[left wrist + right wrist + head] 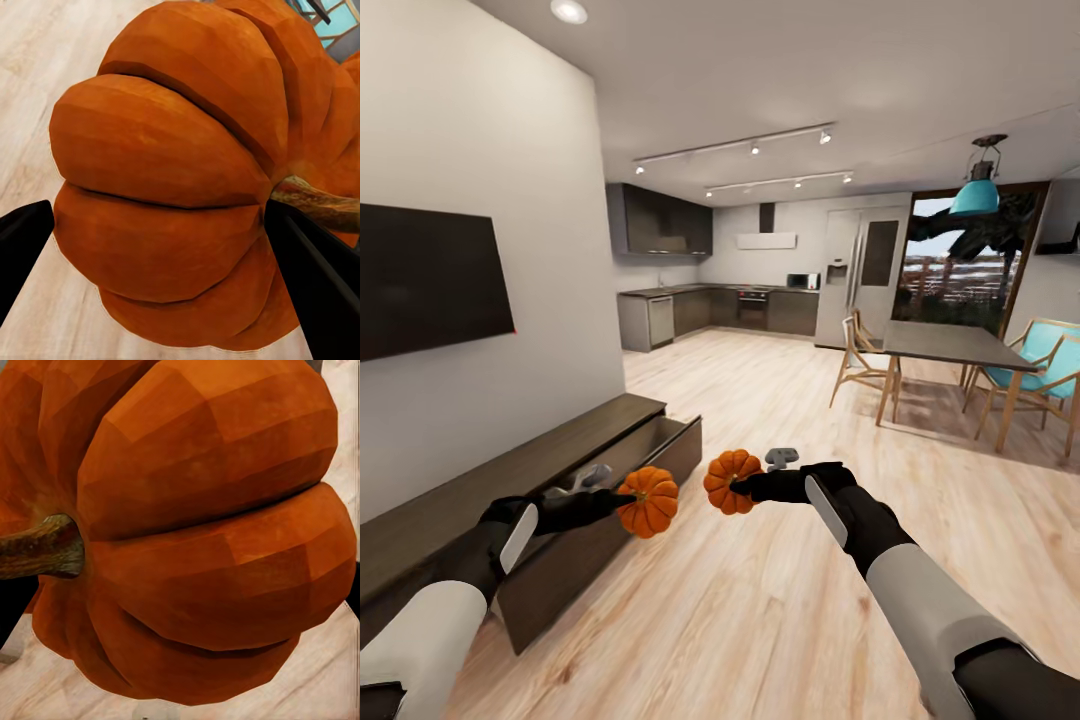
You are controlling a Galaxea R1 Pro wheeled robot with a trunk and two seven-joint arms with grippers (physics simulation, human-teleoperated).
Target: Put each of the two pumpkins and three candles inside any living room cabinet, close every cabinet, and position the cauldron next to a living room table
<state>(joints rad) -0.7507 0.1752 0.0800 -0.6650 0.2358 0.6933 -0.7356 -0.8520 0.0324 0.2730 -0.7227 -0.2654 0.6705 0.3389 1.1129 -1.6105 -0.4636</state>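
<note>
Living room, cabinet (pixel 550 480) door ajar. Left fingers (pixel 622 497) and right fingers (pixel 736 487) each grip 1 pumpkin (pixel 649 501), (pixel 731 480). Next, probably: stow both inside.

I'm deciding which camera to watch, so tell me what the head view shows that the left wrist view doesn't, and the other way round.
Head view alone: the cabinet with one panel pulled open, the right gripper holding the second pumpkin, and the kitchen behind. Left wrist view alone: the close-up brown stem and ribs. Both: the left gripper with its jaws on the left pumpkin, over wooden floor.
</note>
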